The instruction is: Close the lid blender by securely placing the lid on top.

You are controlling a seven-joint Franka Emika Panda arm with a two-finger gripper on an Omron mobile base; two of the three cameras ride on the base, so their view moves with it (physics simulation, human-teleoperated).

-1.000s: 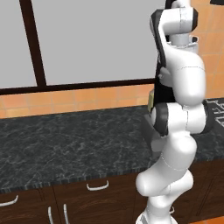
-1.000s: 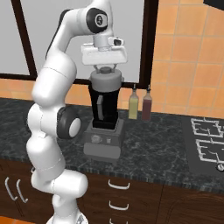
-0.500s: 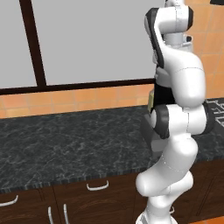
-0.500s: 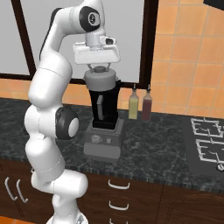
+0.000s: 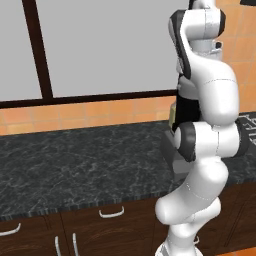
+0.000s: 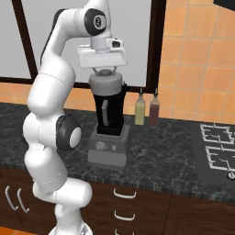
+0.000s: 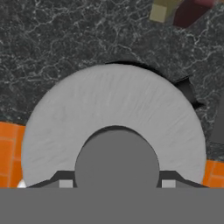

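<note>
Now the gripper (image 6: 106,69), fingers clamped on the lid's (image 6: 106,83) knob, has it atop the blender (image 6: 109,120); lining it up with the jar, seating it and releasing remain.

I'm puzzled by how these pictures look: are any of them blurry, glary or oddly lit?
Right base view: evenly lit, no glare, the lid and blender fairly crisp. Left base view: soft; the arm covers most of the blender. Hand view: the lid looms huge and slightly blurred.

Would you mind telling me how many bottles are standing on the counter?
2: a yellow bottle and a dark red bottle, side by side against the wall, right of the blender. Others may hide behind the arm.
</note>
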